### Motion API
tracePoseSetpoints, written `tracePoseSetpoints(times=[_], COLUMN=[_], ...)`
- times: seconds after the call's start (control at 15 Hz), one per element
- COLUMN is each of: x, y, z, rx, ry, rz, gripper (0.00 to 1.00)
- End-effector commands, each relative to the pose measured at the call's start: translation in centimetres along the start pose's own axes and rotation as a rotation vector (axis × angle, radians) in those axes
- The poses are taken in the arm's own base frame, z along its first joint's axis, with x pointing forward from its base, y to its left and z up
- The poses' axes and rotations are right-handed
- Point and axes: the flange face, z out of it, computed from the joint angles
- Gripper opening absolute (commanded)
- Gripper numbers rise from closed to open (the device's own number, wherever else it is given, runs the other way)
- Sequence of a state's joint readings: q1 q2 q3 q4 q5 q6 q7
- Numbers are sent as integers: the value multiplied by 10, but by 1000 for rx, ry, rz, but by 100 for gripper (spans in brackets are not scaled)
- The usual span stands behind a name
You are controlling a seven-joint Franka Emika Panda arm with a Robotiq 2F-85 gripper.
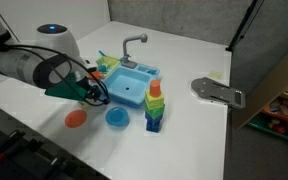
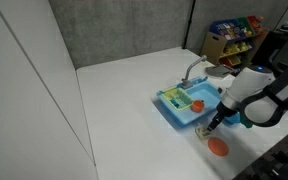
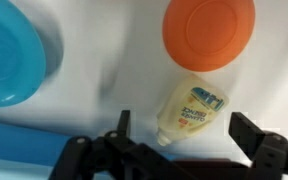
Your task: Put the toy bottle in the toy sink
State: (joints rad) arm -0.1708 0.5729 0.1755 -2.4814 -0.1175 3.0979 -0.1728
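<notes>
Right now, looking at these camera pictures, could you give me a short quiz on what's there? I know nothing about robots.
1. True or false: the toy bottle already lies inside the toy sink.
2. In the wrist view, the plate closest to the bottle is: A orange, B green, C purple.
3. Fill in the blank: the end effector is over the bottle with its jaws ____ (open or shut).

Key: 1 false, it lies on the white table. 2 A. 3 open.
</notes>
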Motion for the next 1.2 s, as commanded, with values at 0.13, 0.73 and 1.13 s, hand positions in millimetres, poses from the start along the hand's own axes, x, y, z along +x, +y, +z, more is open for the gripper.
tracePoseSetpoints(times=[0.13,0.73,1.13], x=[13,23,28], y=[-19,-31,-34], z=[7,40,60], rx=[-54,-82,-73], ry=[-39,-50,-53], rz=[95,174,181], gripper=[100,100,100])
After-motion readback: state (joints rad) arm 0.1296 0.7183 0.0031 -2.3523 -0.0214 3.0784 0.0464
